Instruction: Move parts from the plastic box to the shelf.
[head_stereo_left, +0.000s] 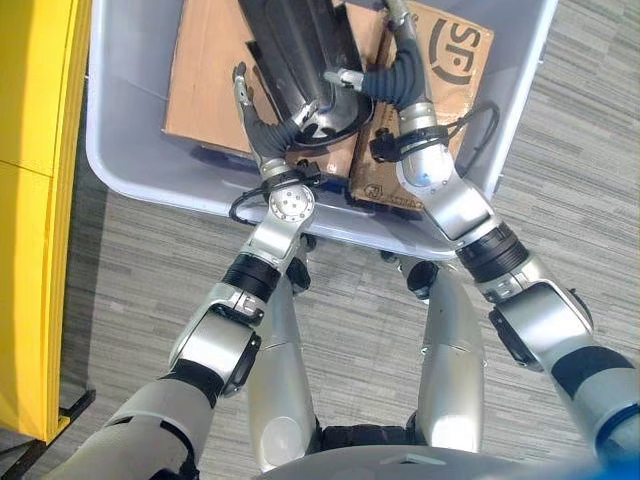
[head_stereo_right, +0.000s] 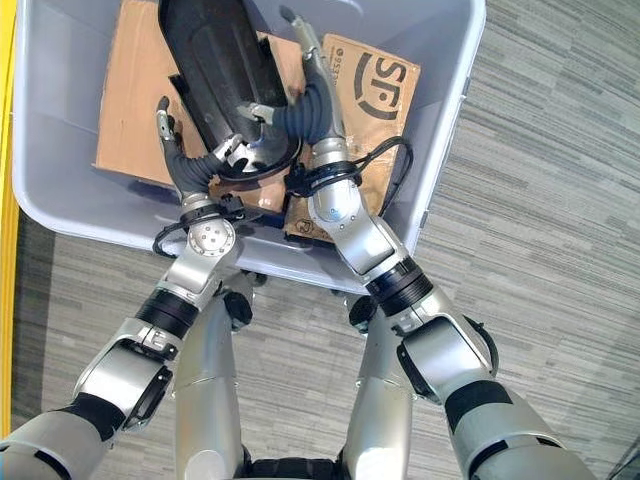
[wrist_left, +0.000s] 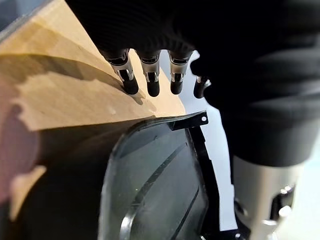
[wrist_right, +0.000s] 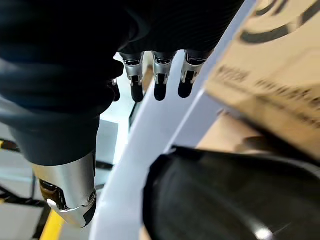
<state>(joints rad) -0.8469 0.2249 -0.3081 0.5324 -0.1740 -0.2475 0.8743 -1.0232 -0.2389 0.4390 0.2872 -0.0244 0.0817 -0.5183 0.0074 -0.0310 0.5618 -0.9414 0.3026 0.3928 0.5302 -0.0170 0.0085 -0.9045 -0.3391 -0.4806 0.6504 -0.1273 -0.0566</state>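
Long black part (head_stereo_left: 298, 60) lying on cardboard (head_stereo_left: 205, 75) inside the grey plastic box (head_stereo_left: 130, 170), left hand (head_stereo_left: 262, 125) and right hand (head_stereo_left: 392, 70) flanking it with straight, relaxed fingers, yellow shelf (head_stereo_left: 35, 200) close beside the box's left rim.

From my station, the plastic box (head_stereo_left: 130, 170) looked like smooth, pale grey-blue plastic with a faint sheen along its rim. Inside it lay cardboard boxes, matt brown paperboard with a dry, slightly fibrous face. The black part (head_stereo_right: 215, 70) read as moulded plastic, smooth and semi-glossy, catching soft highlights along its ribs and edges. My left hand (head_stereo_left: 262, 135) and right hand (head_stereo_left: 395, 75) wore dark ribbed covers that looked like matt rubber, while the fingers (wrist_left: 150, 75) showed bright polished metal with dull black tips. The floor (head_stereo_left: 560, 150) was a grey, rough-textured carpet with a fine striped weave.
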